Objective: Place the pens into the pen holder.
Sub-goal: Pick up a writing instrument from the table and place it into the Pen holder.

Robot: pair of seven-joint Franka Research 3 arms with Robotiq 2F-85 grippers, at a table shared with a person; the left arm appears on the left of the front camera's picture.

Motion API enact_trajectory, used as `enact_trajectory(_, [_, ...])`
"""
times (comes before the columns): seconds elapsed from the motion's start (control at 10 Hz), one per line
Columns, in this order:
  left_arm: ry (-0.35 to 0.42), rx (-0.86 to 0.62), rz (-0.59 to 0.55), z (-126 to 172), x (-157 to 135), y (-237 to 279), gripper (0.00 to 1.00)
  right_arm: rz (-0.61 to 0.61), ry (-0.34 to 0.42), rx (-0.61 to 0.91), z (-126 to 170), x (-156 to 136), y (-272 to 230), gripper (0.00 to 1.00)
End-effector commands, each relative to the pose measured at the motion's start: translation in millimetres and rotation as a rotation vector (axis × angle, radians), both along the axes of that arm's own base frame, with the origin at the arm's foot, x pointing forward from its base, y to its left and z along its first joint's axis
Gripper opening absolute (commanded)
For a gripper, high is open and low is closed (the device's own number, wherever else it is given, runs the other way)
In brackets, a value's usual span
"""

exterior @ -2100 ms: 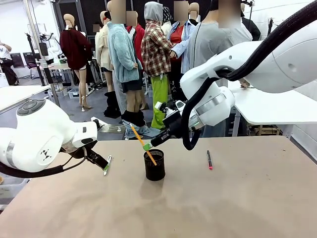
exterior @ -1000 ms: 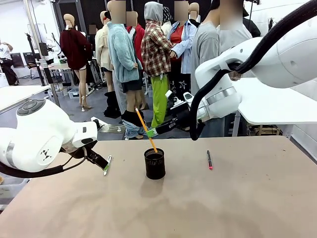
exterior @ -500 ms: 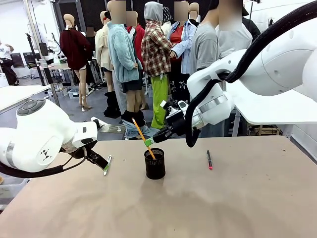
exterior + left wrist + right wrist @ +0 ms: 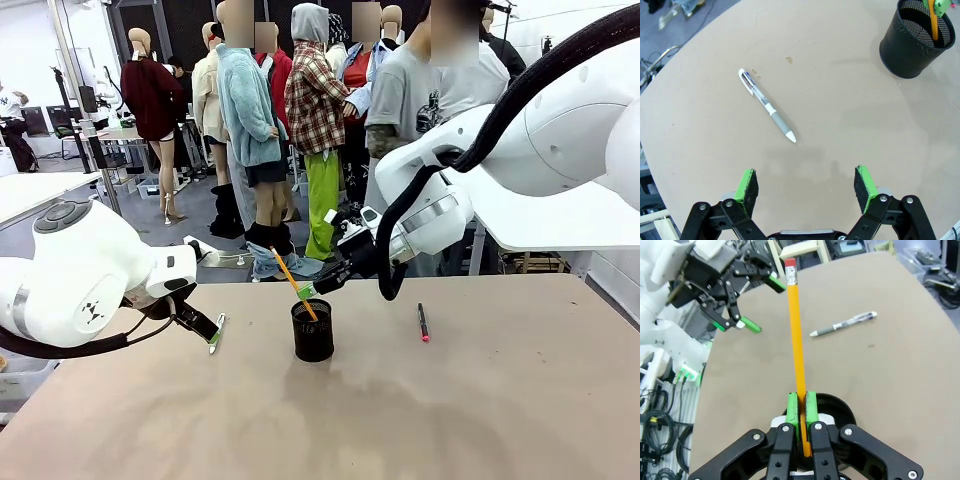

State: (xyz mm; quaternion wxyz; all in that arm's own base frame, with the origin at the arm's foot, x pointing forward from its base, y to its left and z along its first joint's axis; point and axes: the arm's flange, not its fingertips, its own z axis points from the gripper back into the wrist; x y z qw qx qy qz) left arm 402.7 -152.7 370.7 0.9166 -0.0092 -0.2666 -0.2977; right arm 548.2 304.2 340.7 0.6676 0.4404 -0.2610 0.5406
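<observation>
My right gripper is shut on an orange-yellow pencil, just above the black mesh pen holder. The pencil's lower end dips into the holder and its eraser end tilts up to the left. A silvery-white pen lies flat on the table at the left. Close above the table beside it, my left gripper stands open with nothing between its fingers. A dark pen with a pink-red tip lies on the table to the right of the holder.
The brown table has free room in front of the holder and to the right. A person in a grey shirt stands behind the far edge, behind my right arm. Another white table stands at the far right.
My right gripper has come down and slightly right with the pencil, lowering its tip deeper into the holder. The left arm has not moved.
</observation>
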Motion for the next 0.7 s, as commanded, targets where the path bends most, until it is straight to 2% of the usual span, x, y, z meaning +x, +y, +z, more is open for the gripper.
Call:
enact_trajectory(0.0, [0.000, -0.003, 0.004, 0.5, 0.2, 1.8, 1.00, 0.003, -0.051, -0.024, -12.5, 4.3, 0.1, 0.00])
enact_trajectory(0.4, [0.000, -0.003, 0.004, 0.5, 0.2, 1.8, 1.00, -0.002, -0.051, -0.028, -25.2, 5.0, 1.7, 0.02])
enact_trajectory(0.5, [0.000, -0.003, 0.004, 0.5, 0.2, 1.8, 1.00, -0.003, -0.058, -0.028, -25.0, 3.3, 0.2, 0.14])
enact_trajectory(0.6, [0.000, -0.003, 0.004, 0.5, 0.2, 1.8, 1.00, 0.001, -0.064, -0.023, -23.6, 2.6, -0.9, 0.32])
